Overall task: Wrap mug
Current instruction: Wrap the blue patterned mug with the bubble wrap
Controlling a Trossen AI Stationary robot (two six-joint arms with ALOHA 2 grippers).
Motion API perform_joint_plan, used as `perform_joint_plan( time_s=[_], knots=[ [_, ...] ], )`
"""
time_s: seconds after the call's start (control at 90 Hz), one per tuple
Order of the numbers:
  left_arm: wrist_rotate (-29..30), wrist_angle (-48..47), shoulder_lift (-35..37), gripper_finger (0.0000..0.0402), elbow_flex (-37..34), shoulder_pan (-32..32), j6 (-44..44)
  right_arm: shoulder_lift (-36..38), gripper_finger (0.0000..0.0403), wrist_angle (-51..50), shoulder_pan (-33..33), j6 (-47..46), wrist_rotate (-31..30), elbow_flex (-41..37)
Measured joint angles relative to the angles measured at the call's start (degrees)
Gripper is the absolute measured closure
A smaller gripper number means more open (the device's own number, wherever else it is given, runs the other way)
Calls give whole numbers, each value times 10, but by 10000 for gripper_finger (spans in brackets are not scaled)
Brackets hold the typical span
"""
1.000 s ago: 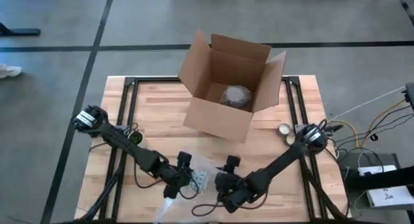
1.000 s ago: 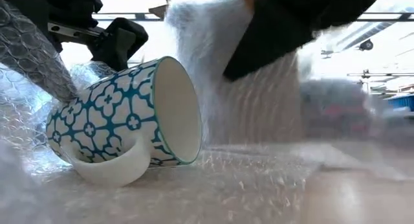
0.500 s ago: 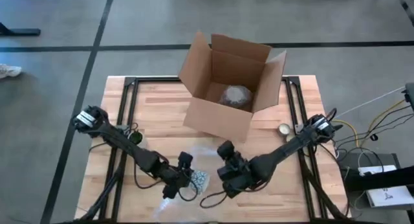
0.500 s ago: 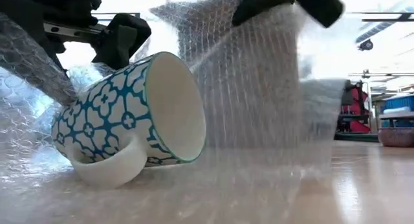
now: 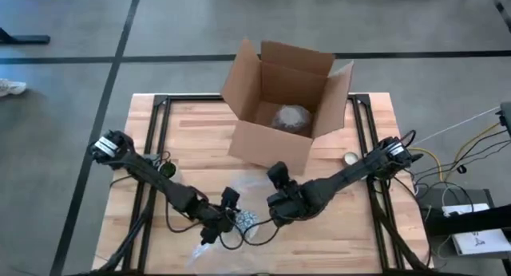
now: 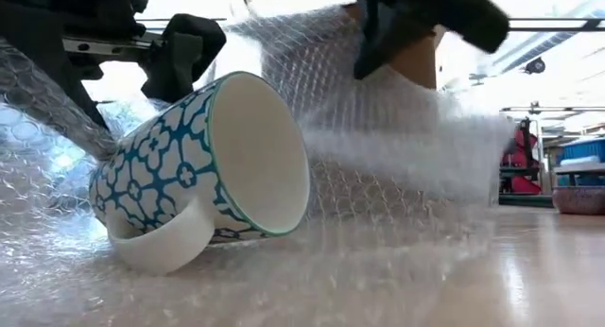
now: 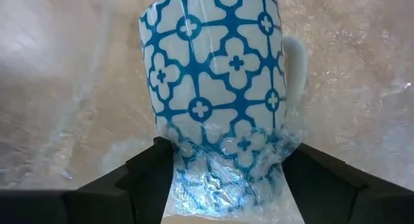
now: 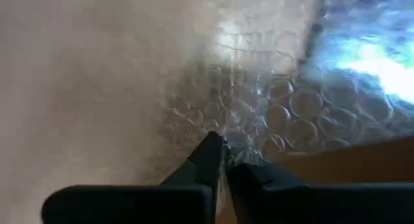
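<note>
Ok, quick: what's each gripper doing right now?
Left gripper: shut on the mug and bubble wrap.
Right gripper: shut on the bubble wrap, lifting it.

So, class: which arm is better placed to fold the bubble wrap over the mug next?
The right. Its end effector is shut on the lifted bubble wrap beside the mug, free to carry it across. The left end effector is occupied pinning the mug's base.
</note>
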State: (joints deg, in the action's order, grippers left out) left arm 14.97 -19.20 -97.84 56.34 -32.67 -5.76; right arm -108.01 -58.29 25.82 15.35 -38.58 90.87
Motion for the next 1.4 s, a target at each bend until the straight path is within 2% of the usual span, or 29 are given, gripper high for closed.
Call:
perform_joint_plan(
  time_s=[0.167, 0.222, 0.478, 0.678, 0.8, 0.944, 1.056, 1.178, 1.244, 1.4],
  knots=[
    [6, 0, 1, 153, 0, 0, -1, 0, 349, -2, 27, -62, 127, 0],
    [7, 1, 1, 154, 0, 0, -3, 0, 337, -16, 34, -82, 140, 0],
    [10, 2, 2, 149, 0, -2, -27, 14, 281, -204, 39, -176, 71, 6],
    [12, 4, 2, 153, 0, -3, -33, 37, 258, -224, 39, -165, 0, 73],
    [12, 7, 2, 156, 0, -3, -34, 39, 258, -190, 39, -128, -39, 136],
    [12, 8, 2, 156, 0, -3, -35, 39, 272, -87, 22, -103, -12, 153],
    [12, 8, 2, 153, 0, -3, -35, 39, 290, -24, 0, -130, 26, 116],
    [12, 8, 4, 154, 0, -3, -35, 38, 309, 39, -28, -189, 121, 57],
    [12, 8, 7, 157, 0, -3, -35, 38, 317, 64, -38, -230, 152, 23],
    [12, 9, 13, 158, 0, -3, -43, 38, 316, -14, -59, -299, 159, -25]
  ],
)
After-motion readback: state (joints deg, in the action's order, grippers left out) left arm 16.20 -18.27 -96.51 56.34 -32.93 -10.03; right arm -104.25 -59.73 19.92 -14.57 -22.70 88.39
